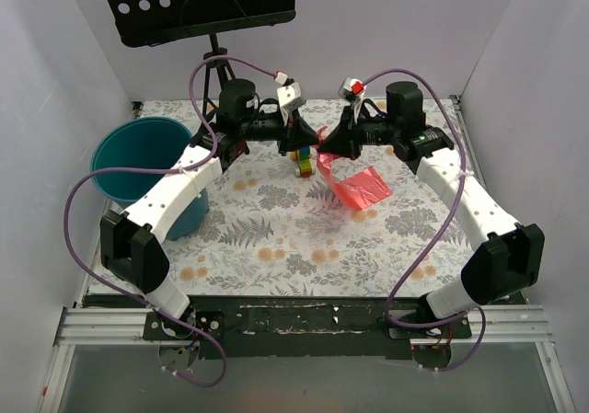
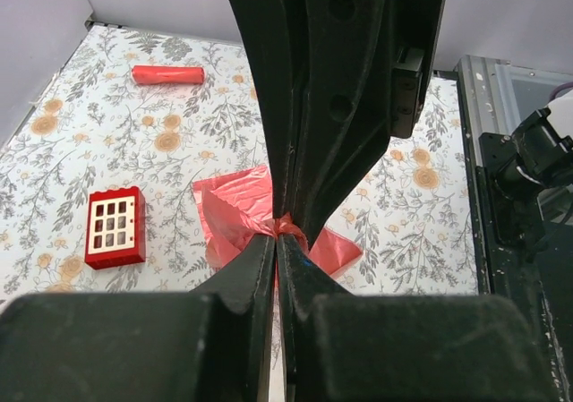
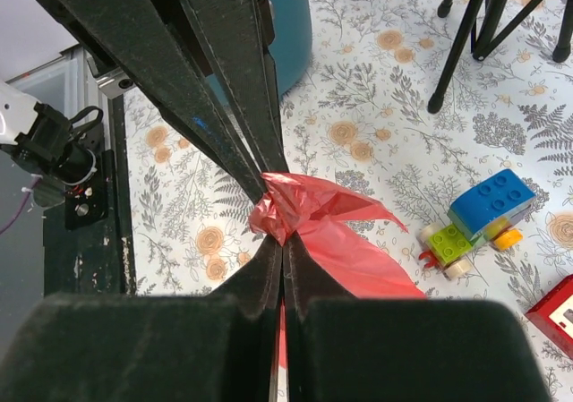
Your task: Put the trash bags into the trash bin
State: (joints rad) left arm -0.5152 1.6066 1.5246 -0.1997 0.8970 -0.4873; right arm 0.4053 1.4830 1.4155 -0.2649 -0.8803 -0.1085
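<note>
Well, at the far left of the overhead frame stands the teal trash bin (image 1: 129, 151) on the floral counter (image 1: 276, 238). Toward centre, the left gripper (image 2: 279, 239) has its jaws clenched on a bunched corner of the pink-red trash bag (image 1: 357, 185). The right gripper (image 3: 283, 248) meets it nose to nose, jaws pinching that same bunch. The loose film spreads right of centre, well apart from the bin.

No readable text, no labels, brands, numbers or signs legible in any view
</note>
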